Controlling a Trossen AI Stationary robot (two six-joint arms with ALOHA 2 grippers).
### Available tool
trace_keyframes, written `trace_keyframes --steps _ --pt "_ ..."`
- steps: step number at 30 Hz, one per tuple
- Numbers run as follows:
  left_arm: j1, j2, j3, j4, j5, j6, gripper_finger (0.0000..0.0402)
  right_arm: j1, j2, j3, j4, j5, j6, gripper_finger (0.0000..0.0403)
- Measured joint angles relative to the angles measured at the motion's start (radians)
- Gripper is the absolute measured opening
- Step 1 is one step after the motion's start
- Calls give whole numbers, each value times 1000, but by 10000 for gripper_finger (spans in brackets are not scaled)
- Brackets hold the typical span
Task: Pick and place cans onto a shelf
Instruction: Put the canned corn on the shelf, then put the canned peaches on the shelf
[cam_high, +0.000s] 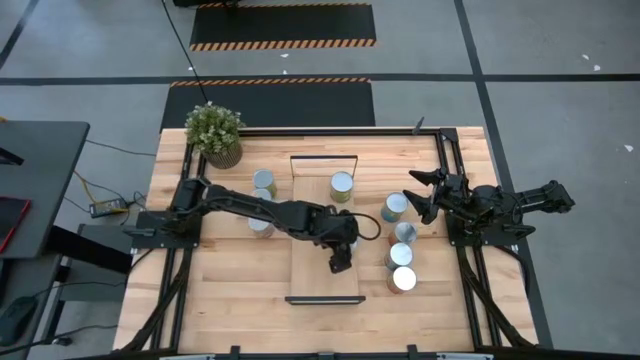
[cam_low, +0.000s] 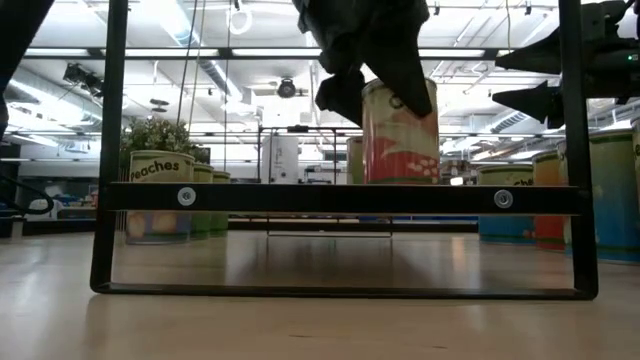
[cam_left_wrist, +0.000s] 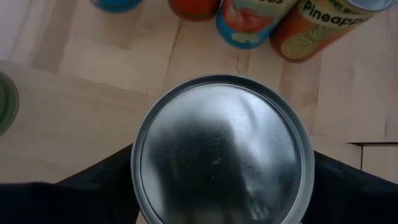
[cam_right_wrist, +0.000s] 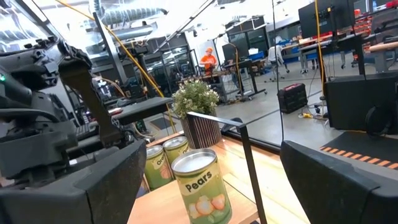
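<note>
The shelf (cam_high: 323, 283), a long light-wood board with thin dark end frames, carries a pears can (cam_high: 342, 186) upright near its far end. A silver-topped can (cam_left_wrist: 222, 151) with a red label is gripped above the board. Four cans (cam_high: 402, 256) stand beside the shelf's right edge, three (cam_high: 263, 200) to its left.

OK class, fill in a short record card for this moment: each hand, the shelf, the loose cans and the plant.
left hand: over the shelf, shut on the held can
held can: silver top up
right hand: open, empty, above the right-side cans
shelf: one pears can standing at its far end
right-side cans: four, on the table
plant: far left corner
</note>
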Motion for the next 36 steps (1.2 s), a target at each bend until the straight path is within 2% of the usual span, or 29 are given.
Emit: trace_keyframes --steps 3,9,17,23,28,30,33,36 --pt "-15 0 -4 1 -8 12 338 0 0 0 0 0 0 378" --pt "-28 9 -10 -20 23 3 392 0 0 0 1 0 0 378" --pt "-33 6 25 -26 5 10 391 0 0 0 0 0 0 378" --pt "-63 6 83 -44 -95 67 391 0 0 0 0 0 0 378" --pt "-88 -4 151 -218 -235 134 391 0 0 0 0 0 0 378" --pt "-100 -27 145 -285 -296 126 391 0 0 0 0 0 0 378" --pt "-113 -76 105 -315 -322 79 391 0 0 0 0 0 0 378" --pt "-129 -119 58 -244 -307 37 391 0 0 0 0 0 0 378"
